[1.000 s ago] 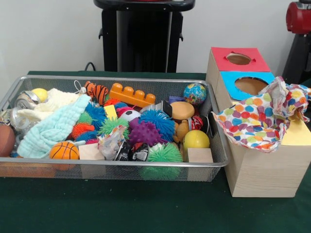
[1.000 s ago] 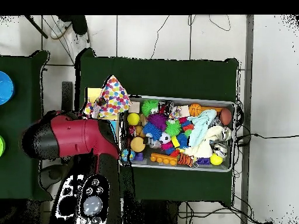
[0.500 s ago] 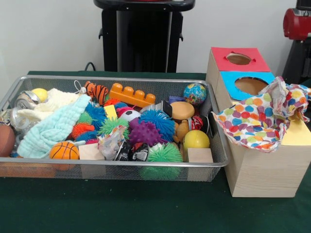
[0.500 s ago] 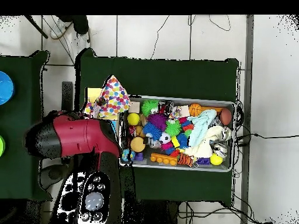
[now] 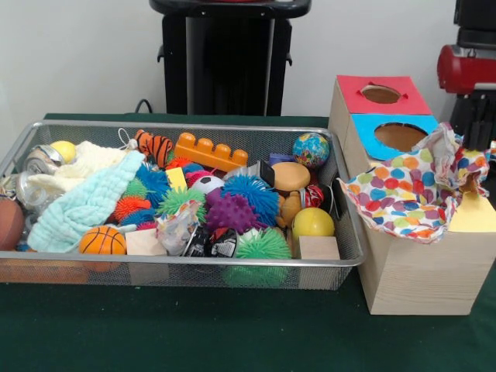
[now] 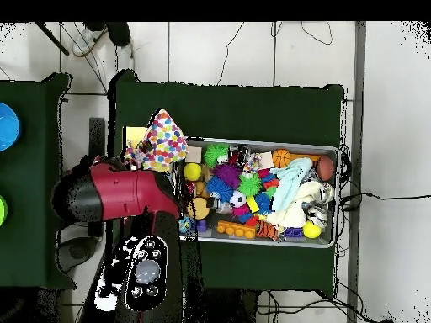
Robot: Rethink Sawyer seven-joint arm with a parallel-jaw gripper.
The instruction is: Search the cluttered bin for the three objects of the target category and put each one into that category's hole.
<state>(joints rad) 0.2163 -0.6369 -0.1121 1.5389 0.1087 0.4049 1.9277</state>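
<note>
A dotted cloth [image 5: 399, 195] lies draped over the yellow-topped box [image 5: 473, 217], covering its hole and hanging off the edge toward the bin [image 5: 186, 267] on the bench. It looks thin, light and limp, so pinching a raised fold should work best. The pincer is closed; its black fingers show above the cloth.

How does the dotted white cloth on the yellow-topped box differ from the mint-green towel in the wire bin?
The dotted white cloth is thin, printed with coloured dots, and drapes over the yellow-topped wooden box. The mint-green towel is plain, thicker-looking and lies inside the wire mesh bin among toys. Both are crumpled fabric.
</note>
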